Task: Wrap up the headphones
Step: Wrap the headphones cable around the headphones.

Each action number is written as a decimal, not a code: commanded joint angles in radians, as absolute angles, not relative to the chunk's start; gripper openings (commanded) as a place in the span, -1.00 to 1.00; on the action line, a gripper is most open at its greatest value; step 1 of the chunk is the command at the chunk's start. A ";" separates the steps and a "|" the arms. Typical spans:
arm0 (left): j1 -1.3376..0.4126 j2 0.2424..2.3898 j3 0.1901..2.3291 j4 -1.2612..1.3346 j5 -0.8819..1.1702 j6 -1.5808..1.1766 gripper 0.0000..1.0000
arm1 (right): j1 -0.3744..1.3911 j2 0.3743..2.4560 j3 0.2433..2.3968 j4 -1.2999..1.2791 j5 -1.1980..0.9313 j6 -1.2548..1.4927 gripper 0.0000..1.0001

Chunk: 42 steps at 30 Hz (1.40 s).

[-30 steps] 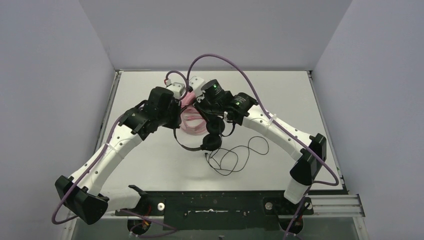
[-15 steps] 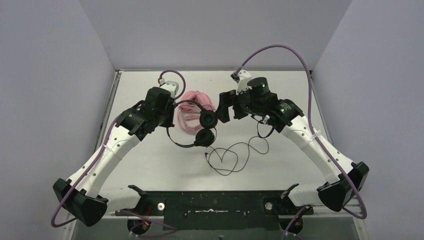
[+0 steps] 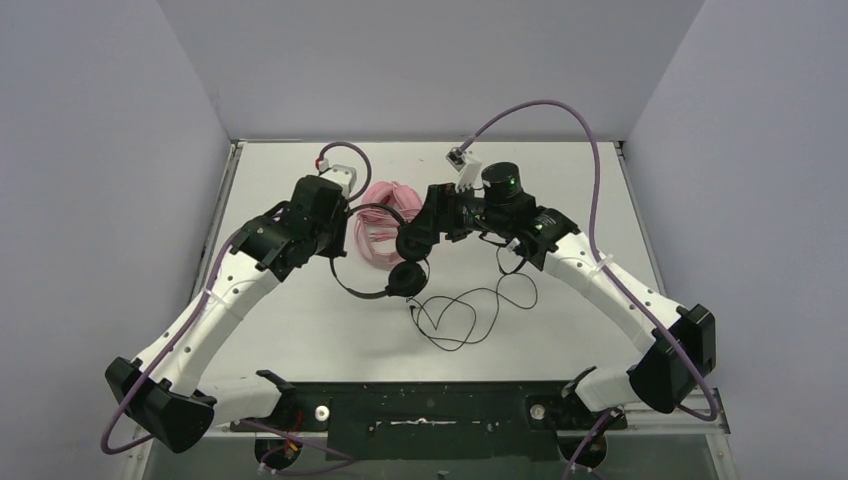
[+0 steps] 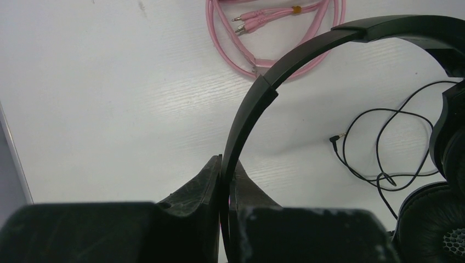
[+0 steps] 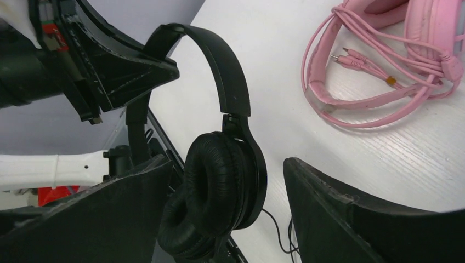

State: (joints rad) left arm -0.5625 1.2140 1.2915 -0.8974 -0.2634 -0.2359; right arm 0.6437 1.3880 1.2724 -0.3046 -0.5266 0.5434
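In the middle of the top view, the left gripper (image 4: pixel 225 167) pinches the headband of the black headphones (image 4: pixel 257 104), its fingers pressed on it from both sides. The right gripper (image 5: pixel 226 164) is spread wide, one finger either side of the ear cups (image 5: pixel 216 189). The black cable (image 3: pixel 465 310) lies looped on the table (image 3: pixel 600 200), lower in the frame. The pink headphones (image 5: pixel 427 33) lie with their cable bundled at upper centre.

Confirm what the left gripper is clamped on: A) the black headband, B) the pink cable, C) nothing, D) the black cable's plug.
A: in the left wrist view the left gripper is shut on the black headband, which arches up out of its grip.
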 commanded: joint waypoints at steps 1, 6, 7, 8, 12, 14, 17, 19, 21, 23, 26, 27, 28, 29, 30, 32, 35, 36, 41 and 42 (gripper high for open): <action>-0.568 1.191 1.385 -0.883 -0.243 -0.256 -1.00 | 0.692 1.406 1.262 -0.204 -0.575 0.519 0.48; -0.565 1.187 1.404 -0.900 -0.219 -0.251 -1.00 | 0.718 1.399 1.265 -0.335 -0.454 0.357 0.42; -0.565 1.186 1.404 -0.902 -0.212 -0.253 -1.00 | 0.718 1.398 1.269 -0.349 -0.445 0.339 0.33; -0.565 1.187 1.404 -0.905 -0.208 -0.254 -1.00 | 0.718 1.396 1.278 -0.360 -0.444 0.322 0.21; -0.565 1.198 1.413 -0.926 -0.210 -0.251 -1.00 | 0.758 1.403 1.346 -0.484 -0.278 0.149 -0.50; -0.565 1.210 1.425 -0.944 -0.209 -0.248 -1.00 | 0.801 1.448 1.421 -0.601 -0.088 0.028 -0.77; -0.564 1.218 1.430 -0.953 -0.183 -0.248 -1.00 | 0.913 1.508 1.474 -0.676 0.289 -0.152 -0.83; -0.561 1.219 1.429 -0.960 -0.175 -0.249 -1.00 | 0.989 1.526 1.465 -0.656 0.489 -0.248 -0.82; -0.557 1.216 1.425 -0.962 -0.175 -0.251 -1.00 | 1.009 1.519 1.444 -0.621 0.553 -0.304 -0.64; -0.553 1.210 1.419 -0.961 -0.184 -0.250 -1.00 | 1.000 1.496 1.438 -0.610 0.506 -0.287 -0.23; -0.539 1.208 1.403 -0.956 -0.183 -0.249 -1.00 | 0.960 1.437 1.444 -0.630 0.323 -0.233 0.33; -0.535 1.210 1.396 -0.951 -0.178 -0.248 -1.00 | 0.950 1.416 1.447 -0.645 0.263 -0.224 0.47; -0.530 1.214 1.389 -0.946 -0.174 -0.248 -1.00 | 0.939 1.395 1.445 -0.656 0.209 -0.222 0.59; -0.527 1.217 1.381 -0.941 -0.168 -0.248 -1.00 | 0.934 1.374 1.440 -0.672 0.158 -0.234 0.70; -0.524 1.220 1.374 -0.938 -0.161 -0.248 -1.00 | 0.933 1.342 1.436 -0.689 0.124 -0.256 0.80; -0.522 1.226 1.365 -0.931 -0.152 -0.248 -1.00 | 0.934 1.287 1.417 -0.712 0.099 -0.301 0.94; -0.519 1.230 1.363 -0.928 -0.140 -0.247 -1.00 | 0.933 1.192 1.358 -0.694 -0.002 -0.407 1.00; -0.519 1.230 1.365 -0.929 -0.139 -0.242 -1.00 | 0.936 1.167 1.337 -0.688 -0.054 -0.455 1.00; -0.509 1.226 1.370 -0.941 -0.135 -0.235 -1.00 | 0.982 1.104 1.265 -0.671 -0.179 -0.685 1.00; -0.508 1.226 1.371 -0.943 -0.133 -0.235 -1.00 | 1.003 1.093 1.238 -0.649 -0.207 -0.737 1.00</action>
State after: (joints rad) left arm -0.5198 1.2354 1.3605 -0.9829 -0.1539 -0.2432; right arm 0.9569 1.1137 1.3018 -0.6960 -0.0467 -0.4919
